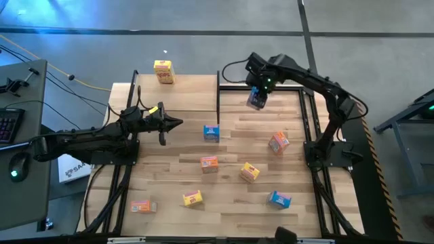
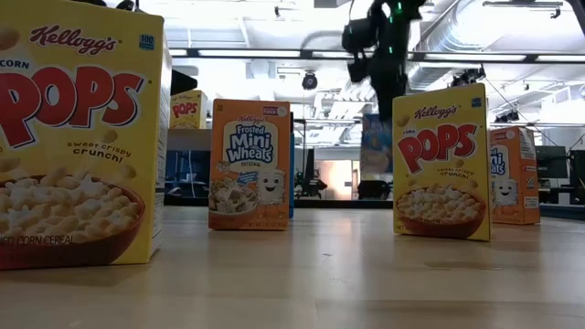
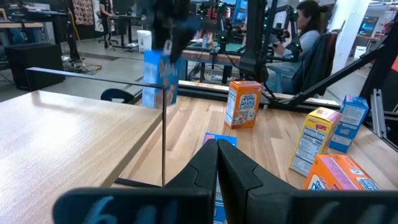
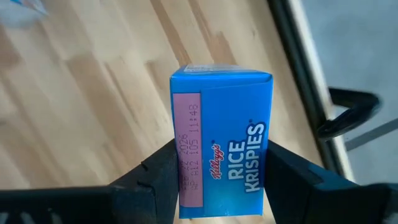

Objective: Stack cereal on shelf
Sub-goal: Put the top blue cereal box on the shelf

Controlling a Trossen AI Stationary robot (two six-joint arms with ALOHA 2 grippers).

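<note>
The large plank wooden bench (image 1: pixel 230 146) carries everything, and across its near half the small cardboard cereal boxes lie scattered and well apart, which leaves my arms room to reach one at a time. At the far left of it stands the flat light-wood shelf on thin black posts (image 1: pixel 180 95), raised clear of the bench so boxes can be gathered there; one yellow Corn Pops box (image 1: pixel 163 71) already stands at its far edge.

My right hand (image 1: pixel 257 99) hangs in the air just off the shelf's right end, clamped on a blue Rice Krispies carton (image 4: pixel 222 143). My fingers press its two broad faces and the narrow date-stamped side faces my wrist, a grip that I judge should keep it square when it is set down.

My left hand (image 1: pixel 178 123) waits over the bench just in front of the shelf, fingers together and holding nothing, kept out of the right arm's way, I think.

Nearest it a small blue box (image 1: pixel 211 133) stands on the bench by the shelf's front right post, a likely later pick.
</note>
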